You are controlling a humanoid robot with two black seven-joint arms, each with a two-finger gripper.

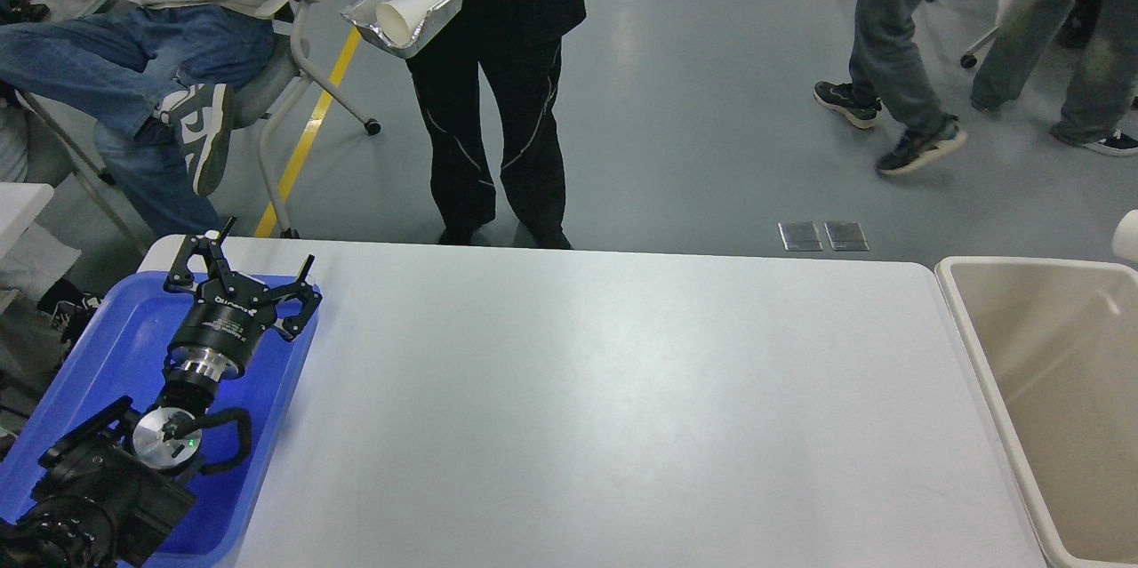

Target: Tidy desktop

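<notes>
The white-grey desktop (pixel 605 390) fills the middle of the head view and nothing lies on its surface. My left gripper (pixel 244 270) is open and empty, its fingers spread over the far end of the blue tray (pixel 107 346) at the desktop's left edge. My right gripper is out of view. Only a sliver of a white paper cup (pixel 1127 236) shows at the right edge, above the far corner of the beige bin (pixel 956 292).
A person in black (pixel 498 106) stands close behind the table's far edge, holding a foil tray (pixel 444 4) with a white cup (pixel 407 12) in it. A seated person (pixel 160 44) is at the far left. Others walk at the far right.
</notes>
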